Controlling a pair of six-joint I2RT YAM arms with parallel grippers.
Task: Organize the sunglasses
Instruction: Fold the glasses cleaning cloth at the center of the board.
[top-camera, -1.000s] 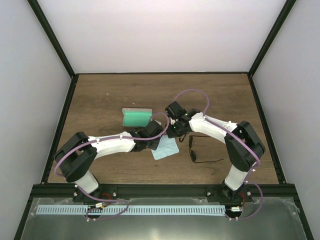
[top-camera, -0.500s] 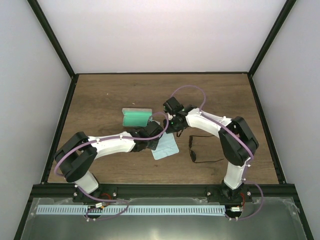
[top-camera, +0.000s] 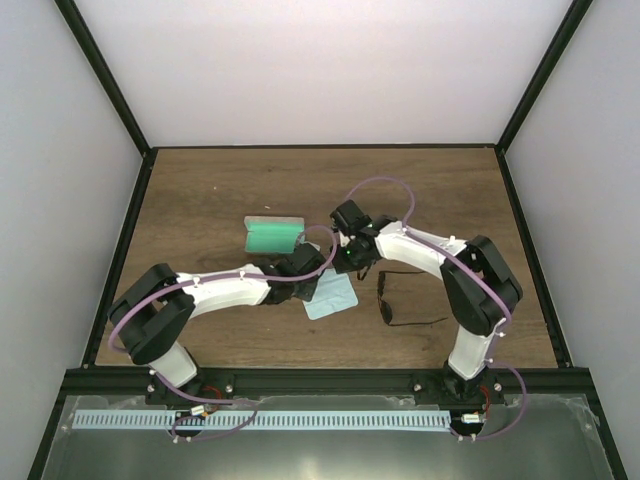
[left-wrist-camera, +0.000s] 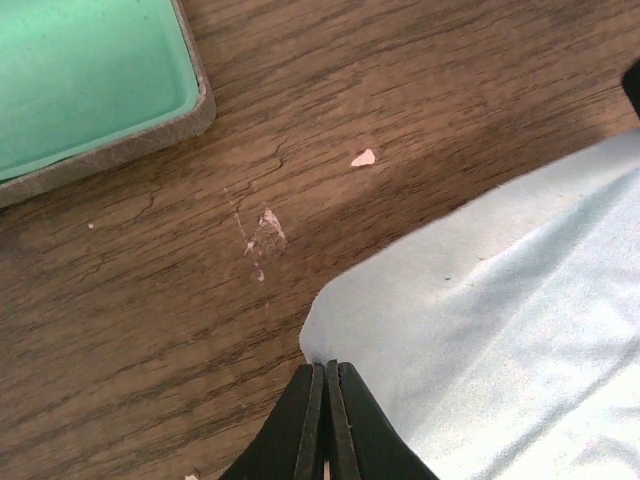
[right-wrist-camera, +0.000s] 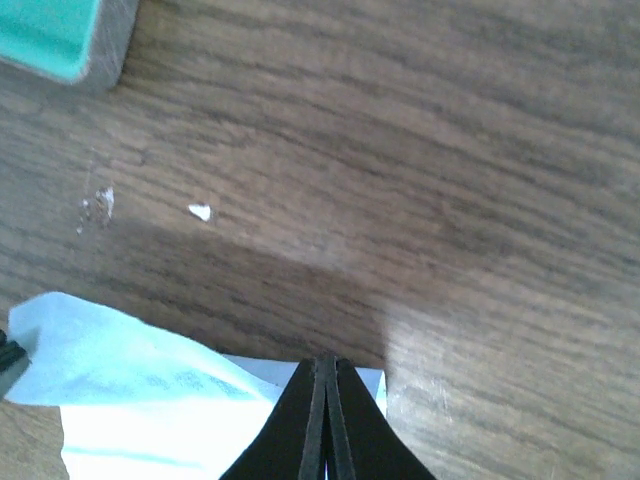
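Note:
The sunglasses (top-camera: 384, 300) lie on the wooden table, right of the light blue cloth (top-camera: 332, 298), with thin black temple arms spread towards the right. No gripper touches them. My left gripper (top-camera: 317, 283) is shut on the cloth's left corner, seen close up in the left wrist view (left-wrist-camera: 325, 366). My right gripper (top-camera: 348, 270) is shut on the cloth's far edge, as the right wrist view (right-wrist-camera: 325, 362) shows. The cloth (left-wrist-camera: 500, 330) (right-wrist-camera: 130, 400) is slightly raised and wrinkled between them. The sunglasses are out of both wrist views.
The open grey case with green lining (top-camera: 273, 235) lies just beyond the cloth, to the left; it also shows in the left wrist view (left-wrist-camera: 80, 80) and the right wrist view (right-wrist-camera: 50, 35). Small white crumbs (left-wrist-camera: 364, 157) lie on the wood. Black frame rails border the table.
My right gripper shifted slightly up and left, then came back a little, still on the cloth's edge. The left arm, the sunglasses and the case have stayed in place.

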